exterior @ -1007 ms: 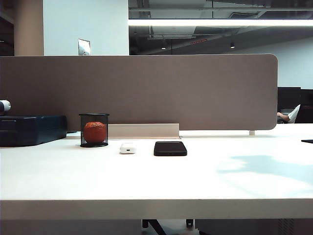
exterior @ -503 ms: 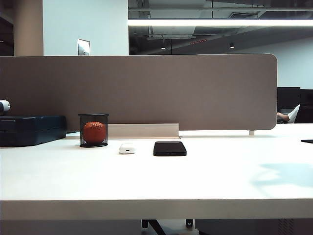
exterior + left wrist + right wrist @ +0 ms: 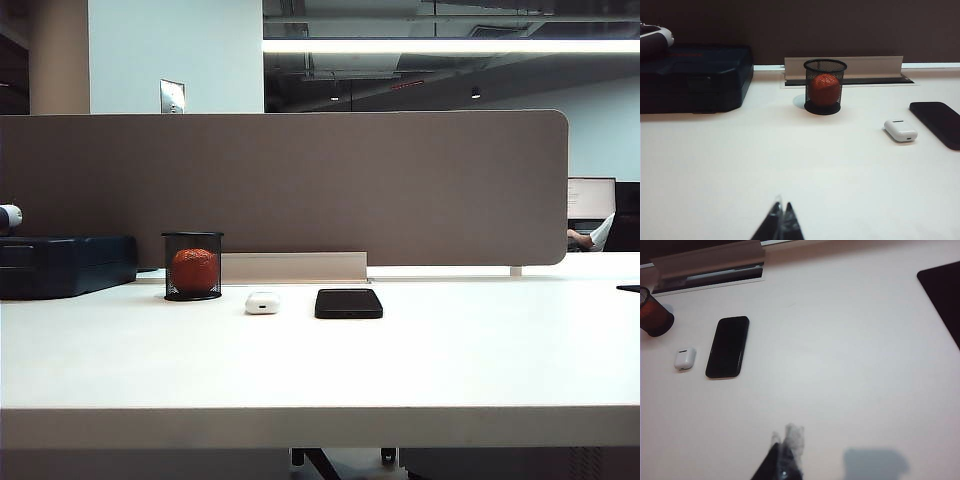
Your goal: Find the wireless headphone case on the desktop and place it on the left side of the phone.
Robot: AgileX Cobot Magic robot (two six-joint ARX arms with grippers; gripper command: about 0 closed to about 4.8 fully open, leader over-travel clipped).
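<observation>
The small white wireless headphone case (image 3: 262, 302) (image 3: 900, 130) (image 3: 684, 359) lies on the off-white desktop (image 3: 320, 370), just left of the black phone (image 3: 348, 303) (image 3: 939, 122) (image 3: 728, 346) with a narrow gap between them. Neither arm shows in the exterior view. My left gripper (image 3: 782, 207) is shut and empty, low over the bare desktop, well short of the case. High above the desktop my right gripper (image 3: 785, 437) is shut with nothing in it, far from the phone and the case.
A black mesh cup (image 3: 192, 266) with an orange ball in it stands left of the case. A big dark blue box (image 3: 62, 264) sits at the far left. A brown partition (image 3: 300, 190) closes the back. A dark mat (image 3: 945, 295) lies at the right.
A large shadow on the right of the desktop slid further right and has left the exterior view. The case, the phone and the cup have not moved.
</observation>
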